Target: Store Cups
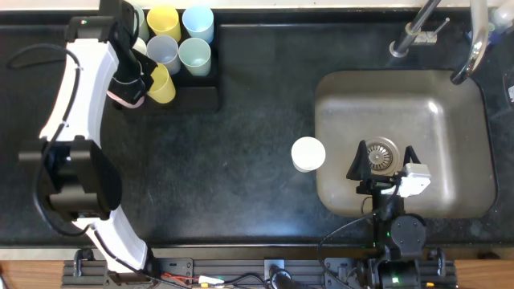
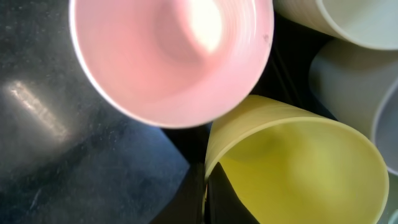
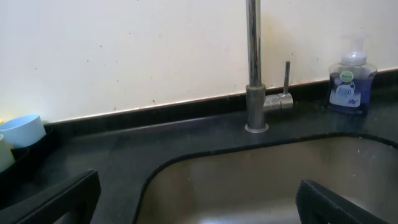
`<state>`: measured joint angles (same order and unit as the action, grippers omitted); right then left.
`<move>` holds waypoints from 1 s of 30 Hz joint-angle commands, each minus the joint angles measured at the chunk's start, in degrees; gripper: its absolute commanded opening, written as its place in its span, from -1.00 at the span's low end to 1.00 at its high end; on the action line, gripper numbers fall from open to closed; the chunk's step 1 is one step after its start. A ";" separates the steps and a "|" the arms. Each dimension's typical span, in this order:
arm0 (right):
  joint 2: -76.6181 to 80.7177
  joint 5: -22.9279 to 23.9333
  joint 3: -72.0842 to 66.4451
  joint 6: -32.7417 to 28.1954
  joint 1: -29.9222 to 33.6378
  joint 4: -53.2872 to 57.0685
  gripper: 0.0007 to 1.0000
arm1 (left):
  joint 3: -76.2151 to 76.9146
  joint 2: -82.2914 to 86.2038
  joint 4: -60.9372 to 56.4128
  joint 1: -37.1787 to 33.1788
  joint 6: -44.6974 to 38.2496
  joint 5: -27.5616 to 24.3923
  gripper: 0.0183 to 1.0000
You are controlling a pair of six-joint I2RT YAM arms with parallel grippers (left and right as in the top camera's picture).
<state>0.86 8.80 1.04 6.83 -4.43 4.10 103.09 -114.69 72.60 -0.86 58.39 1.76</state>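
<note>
in the top view the left gripper (image 1: pixel 133 82) is clamping the yellow cup (image 1: pixel 161 83) by its rim, and the cup is leaning sideways over the near-left part of the black tray (image 1: pixel 201 95), where four other cups are already standing. to do this placement well, the wrist should be righting the cup until its base is pointing straight down. it should then be lowering the cup into the free spot without knocking the grey-blue cup (image 1: pixel 163 50) just behind it, and letting go only once the base is seated. a white cup (image 1: pixel 308 153) is waiting on the counter, just beside the sink (image 1: pixel 450 112). in the left wrist view the yellow cup (image 2: pixel 298 168) is tipping its mouth towards the camera. its rim is meeting a dark shape (image 2: pixel 210 202) that is probably one finger, though that edge is hard to read. a pink cup (image 2: pixel 171 56) is sitting just beside it, nearly touching. in the right wrist view the right gripper (image 3: pixel 198 199) is hanging over the sink with its fingers spread wide and carrying nothing, facing the tap (image 3: pixel 252 68).
</note>
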 commanded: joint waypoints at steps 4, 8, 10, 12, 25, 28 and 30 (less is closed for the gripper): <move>-0.50 -0.17 -0.76 0.26 0.31 -0.33 1.00 | -0.52 -2.73 -2.08 -0.50 0.66 0.90 -0.96; -0.50 -0.17 -0.76 0.26 0.31 -0.33 0.99 | -0.52 -3.58 -2.05 -0.50 0.63 0.90 -0.96; -0.50 -0.17 -0.76 0.26 0.31 -0.35 1.00 | -0.52 -3.80 -2.05 -0.50 0.61 0.90 -0.96; -0.50 -0.17 -0.76 0.26 0.31 -0.35 1.00 | -0.52 -3.85 -2.05 -0.39 0.61 0.90 -0.93; -0.50 -0.17 -0.76 0.26 0.31 -0.35 0.99 | -0.52 -2.47 -1.55 -0.02 0.37 0.81 1.00; -0.50 -0.17 -0.76 0.26 0.31 -0.35 1.00 | -0.52 0.07 -1.07 -0.02 0.28 0.85 1.00; -0.50 -0.17 -0.76 0.26 0.31 -0.33 1.00 | -0.52 2.51 -0.28 -0.02 0.17 0.81 1.00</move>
<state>0.84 8.82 1.04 6.85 -4.43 4.08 103.02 -117.40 71.46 -0.84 58.50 1.96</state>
